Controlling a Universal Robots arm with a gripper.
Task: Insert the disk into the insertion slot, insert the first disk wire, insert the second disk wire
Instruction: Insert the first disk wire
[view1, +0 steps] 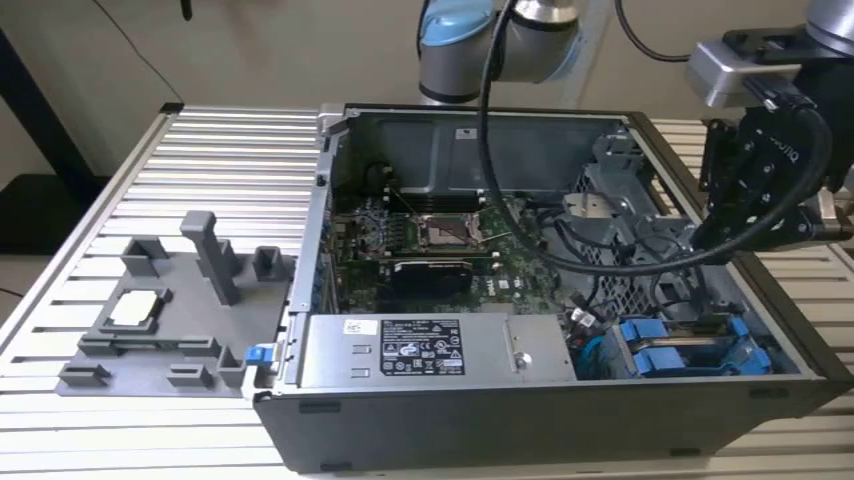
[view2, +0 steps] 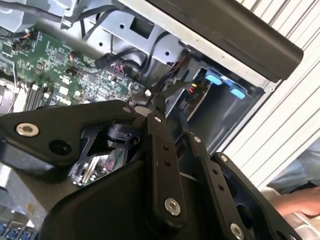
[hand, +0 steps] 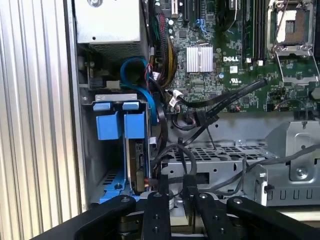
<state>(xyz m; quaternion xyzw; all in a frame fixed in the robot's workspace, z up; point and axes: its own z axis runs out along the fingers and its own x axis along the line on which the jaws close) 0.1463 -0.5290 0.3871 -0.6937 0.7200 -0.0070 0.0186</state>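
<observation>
The exterior view looks steeply down on the whole open computer case (view1: 534, 420), mid-frame; both wrist views sit close inside it, sharing the green motherboard (view2: 55, 65) (hand: 225, 85).

Your bench is a table (view1: 227, 140) of ribbed aluminium slats. In the exterior view it spreads from ten o'clock down past eight o'clock, and it shows again at three o'clock. Behind it, from ten to twelve o'clock, you have a plain beige wall (view1: 294, 50). At nine to ten o'clock a dark strut (view1: 36, 110) leans across that wall, with a strip of pale floor (view1: 11, 265) just under it. The light is soft and even, giving the slat ridges a dull sheen.
</observation>
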